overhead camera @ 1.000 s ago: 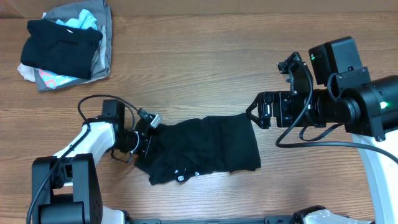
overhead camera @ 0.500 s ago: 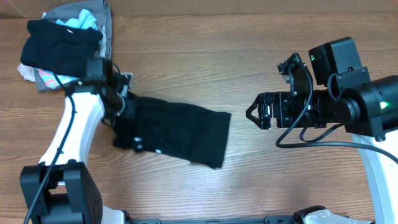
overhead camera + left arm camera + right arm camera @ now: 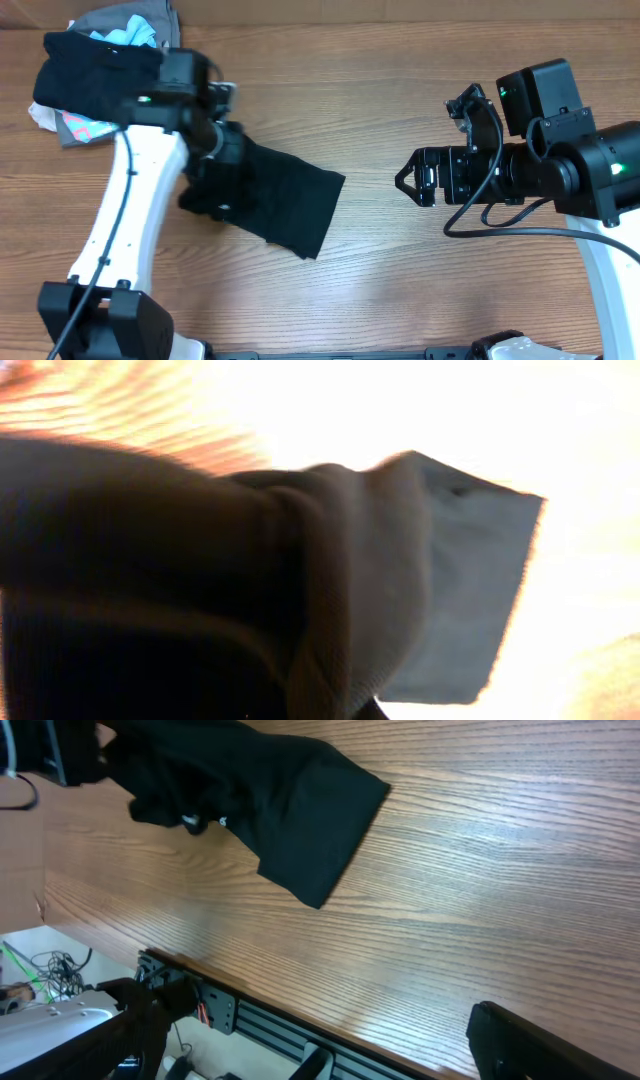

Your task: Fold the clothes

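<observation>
Gripping one bunched end of the black T-shirt (image 3: 290, 200), the left gripper (image 3: 222, 135) sits just beside the right edge of the heap of mixed garments (image 3: 90, 80) in the overhead view. Its fingers are buried in cloth, so how wide the jaws stand cannot be read directly. In the left wrist view the dark fabric (image 3: 200, 560) fills most of the frame, gathered in thick folds close to the lens with one flat end lying on the table against a washed-out background. From that held end the shirt runs away from the heap, down and to the right across the wooden table (image 3: 400, 80). It forms a narrow, folded-over band, and its far end is a squared-off edge lying flat on the wood, apart from the heap. The right wrist view shows the shirt (image 3: 290, 810) from across the table, with two small white marks (image 3: 200, 820) on the crumpled part nearest the heap. The right gripper (image 3: 405, 183) hovers well apart from the heap, on the far side of the shirt from it, its jaws spread and holding nothing, and its tip is turned back toward the heap.
</observation>
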`<move>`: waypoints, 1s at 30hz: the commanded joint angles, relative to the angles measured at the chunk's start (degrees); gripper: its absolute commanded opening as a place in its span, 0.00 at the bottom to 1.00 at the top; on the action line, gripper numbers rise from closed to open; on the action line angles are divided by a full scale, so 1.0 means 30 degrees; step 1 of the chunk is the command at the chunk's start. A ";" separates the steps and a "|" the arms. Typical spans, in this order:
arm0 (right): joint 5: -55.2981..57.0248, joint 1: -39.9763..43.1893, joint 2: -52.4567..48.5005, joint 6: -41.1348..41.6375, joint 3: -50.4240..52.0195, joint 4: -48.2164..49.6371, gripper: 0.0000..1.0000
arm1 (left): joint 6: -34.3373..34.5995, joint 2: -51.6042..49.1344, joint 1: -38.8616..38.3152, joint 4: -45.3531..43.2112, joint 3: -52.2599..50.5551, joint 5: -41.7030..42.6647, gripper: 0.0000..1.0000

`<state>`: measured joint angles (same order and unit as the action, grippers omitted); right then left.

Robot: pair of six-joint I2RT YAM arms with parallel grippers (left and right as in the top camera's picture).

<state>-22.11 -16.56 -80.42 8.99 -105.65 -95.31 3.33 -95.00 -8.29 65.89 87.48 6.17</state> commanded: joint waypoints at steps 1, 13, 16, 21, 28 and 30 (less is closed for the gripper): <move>-0.0087 -0.0066 0.0015 -0.0015 -0.0015 -0.0117 1.00 | 0.2448 -0.0087 -0.1821 -0.0044 0.0474 -0.0291 0.04; -0.0175 -0.0066 0.0015 -0.0015 -0.0015 -0.0576 1.00 | 0.4379 -0.2820 -0.6892 -0.0175 0.0102 -0.2251 0.08; -0.0175 -0.0066 0.0015 -0.0015 -0.0015 -0.0576 1.00 | 0.4546 -0.4211 -0.7541 -0.0168 0.0102 -0.1880 0.10; -0.0175 -0.0066 0.0015 -0.0015 -0.0015 -0.0576 1.00 | 0.4546 -0.5814 -0.8357 -0.0189 0.0102 -0.0954 0.14; -0.0219 -0.0066 0.0015 0.0044 -0.0015 -0.0546 1.00 | 0.4481 -0.6200 -0.9143 -0.1319 0.0393 0.1472 0.22; -0.0226 -0.0066 0.0015 0.0182 -0.0015 -0.0539 1.00 | 0.4466 -0.6200 -0.9216 -0.1647 0.0743 0.2149 0.36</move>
<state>-22.28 -16.56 -80.42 8.99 -105.65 -97.10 16.51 -113.58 -35.22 62.00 87.55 6.85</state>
